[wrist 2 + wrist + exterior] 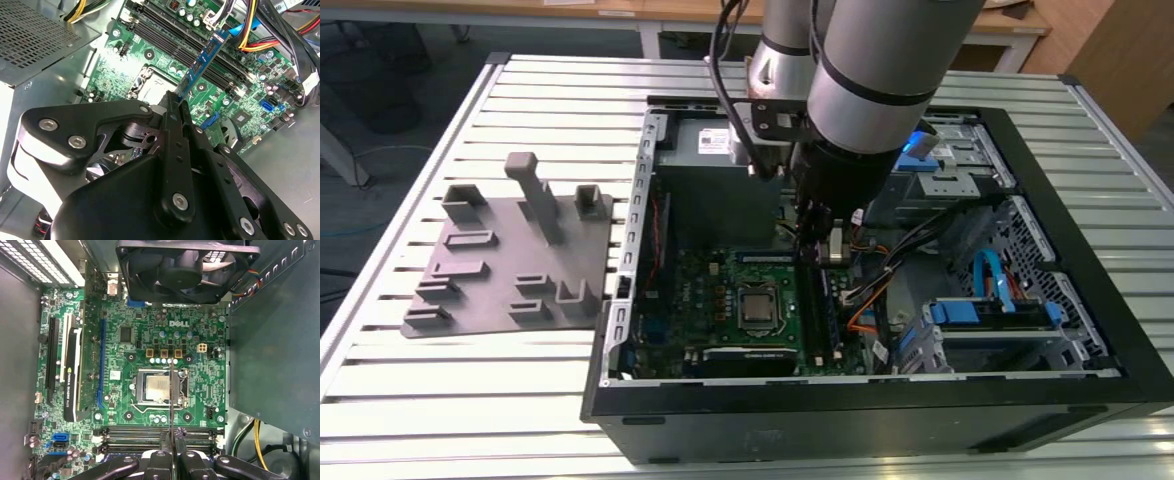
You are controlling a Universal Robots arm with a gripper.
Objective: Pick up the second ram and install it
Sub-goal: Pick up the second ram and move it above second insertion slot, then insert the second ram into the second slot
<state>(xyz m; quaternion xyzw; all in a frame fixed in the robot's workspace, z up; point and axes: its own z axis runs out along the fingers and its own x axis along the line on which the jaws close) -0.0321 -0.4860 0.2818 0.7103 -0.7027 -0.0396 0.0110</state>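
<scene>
The second ram (203, 62) was gripped edge-on by the gripper (178, 104), jaws closed tight on it, above the motherboard (150, 70) near the memory slots (160, 32). Judged best: strip lined up parallel with a free slot, lowered straight, pressed evenly.

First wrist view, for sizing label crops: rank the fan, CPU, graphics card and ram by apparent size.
1. fan, though likely nearer the camera
2. graphics card
3. CPU
4. ram, seen edge-on as a thin line
</scene>
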